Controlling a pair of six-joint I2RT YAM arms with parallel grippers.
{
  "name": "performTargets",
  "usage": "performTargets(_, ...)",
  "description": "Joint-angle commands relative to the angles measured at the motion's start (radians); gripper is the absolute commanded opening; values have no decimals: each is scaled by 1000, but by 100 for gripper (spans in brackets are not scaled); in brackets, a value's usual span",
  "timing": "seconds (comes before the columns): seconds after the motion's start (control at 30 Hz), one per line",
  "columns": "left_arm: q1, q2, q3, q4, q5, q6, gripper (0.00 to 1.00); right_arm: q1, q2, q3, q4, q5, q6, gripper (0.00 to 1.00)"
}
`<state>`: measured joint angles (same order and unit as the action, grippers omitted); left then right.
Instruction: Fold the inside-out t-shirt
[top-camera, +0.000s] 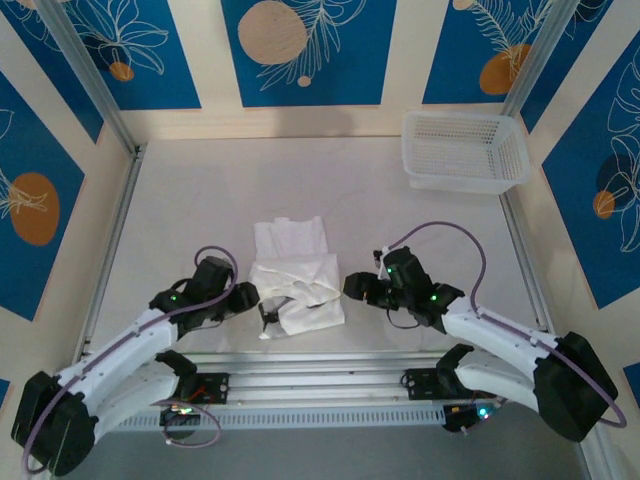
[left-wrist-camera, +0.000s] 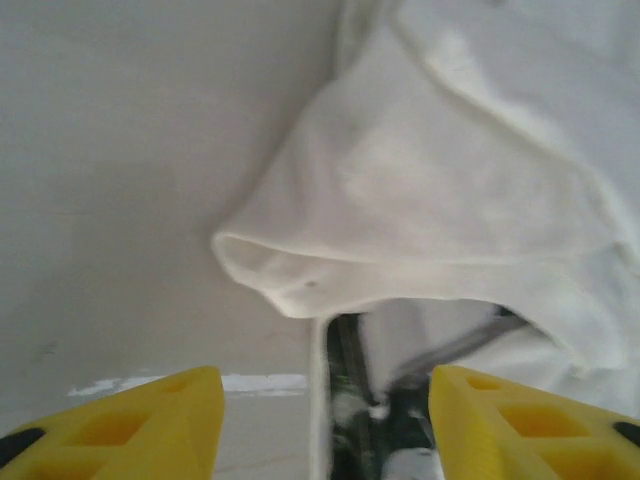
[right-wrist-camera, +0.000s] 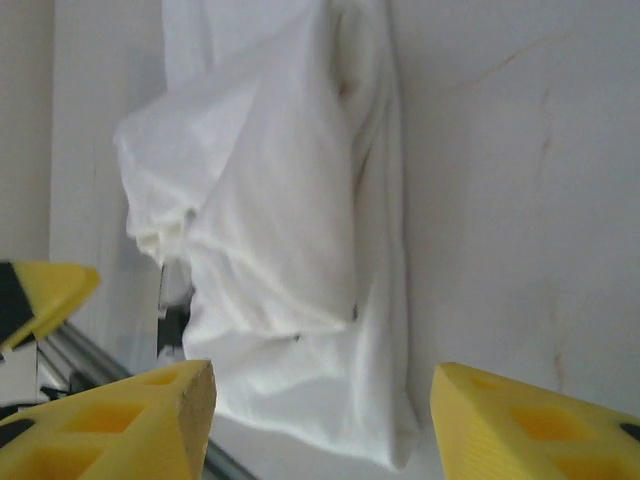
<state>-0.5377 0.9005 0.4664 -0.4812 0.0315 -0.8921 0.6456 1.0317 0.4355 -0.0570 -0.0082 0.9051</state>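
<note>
The white t-shirt (top-camera: 296, 272) lies as a wrinkled, roughly folded bundle on the table between my two grippers. My left gripper (top-camera: 254, 294) sits at the bundle's left edge and my right gripper (top-camera: 351, 287) at its right edge. In the left wrist view the yellow fingers (left-wrist-camera: 120, 425) stand apart with nothing between them, and a raised fold of the t-shirt (left-wrist-camera: 450, 180) lies just ahead. In the right wrist view the fingers (right-wrist-camera: 530, 425) are also spread and empty. The t-shirt (right-wrist-camera: 280, 200) stretches away in front of them, with a small dark mark near its right edge.
A white mesh basket (top-camera: 465, 150) stands at the far right corner. The table's near edge with its metal rail (top-camera: 320, 362) runs just below the shirt. Metal frame rails (top-camera: 108, 245) border the table on both sides.
</note>
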Motion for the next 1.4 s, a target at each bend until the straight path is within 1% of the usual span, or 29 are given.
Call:
performTargets(0.0, 20, 32, 0, 14, -73, -5, 64, -30, 92, 32, 80, -69, -22, 60)
performTargets(0.03, 26, 42, 1, 30, -79, -1, 69, -30, 134, 45, 102, -83, -23, 60)
performTargets(0.07, 31, 50, 4, 41, -81, 3, 70, -29, 168, 55, 124, -100, -20, 60)
performTargets(0.1, 38, 61, 7, 55, -81, 11, 71, -25, 204, 66, 153, -125, -14, 60)
performTargets(0.2, 55, 101, 6, 101, -51, 19, 71, -4, 290, 94, 221, -165, 13, 54)
performTargets(0.3, 59, 162, -9, 162, -8, -1, 69, 18, 347, 122, 260, -193, 35, 41)
performTargets(0.43, 62, 245, -28, 235, 37, -28, 63, 41, 376, 144, 260, -187, 45, 21)
performTargets(0.53, 62, 264, -22, 254, 47, -33, 59, 43, 372, 141, 248, -184, 51, 14)
performTargets(0.73, 63, 253, -11, 241, 11, -29, 50, 43, 353, 131, 213, -162, 43, 11)
performTargets(0.8, 64, 253, -14, 257, 16, -34, 46, 45, 348, 128, 206, -162, 41, 11)
performTargets(0.83, 64, 253, -14, 267, 27, -39, 42, 45, 344, 127, 204, -158, 43, 11)
performTargets(0.9, 65, 249, -11, 283, 54, -47, 31, 44, 342, 127, 197, -156, 41, 11)
performTargets(0.93, 65, 247, -11, 287, 62, -50, 28, 45, 341, 129, 192, -156, 39, 11)
performTargets(1.0, 66, 243, -8, 274, 49, -50, 26, 45, 337, 128, 190, -150, 39, 11)
performTargets(1.17, 65, 244, -24, 275, 44, -59, 27, 45, 337, 124, 192, -144, 45, 11)
performTargets(1.23, 65, 239, -29, 283, 53, -65, 18, 45, 333, 120, 191, -136, 54, 10)
performTargets(1.27, 65, 235, -28, 283, 61, -68, 8, 43, 331, 120, 186, -128, 62, 9)
performTargets(1.3, 67, 225, -23, 282, 73, -74, 0, 39, 328, 123, 176, -122, 71, 5)
performTargets(1.37, 67, 197, 11, 274, 91, -80, 0, 25, 322, 145, 153, -124, 76, 3)
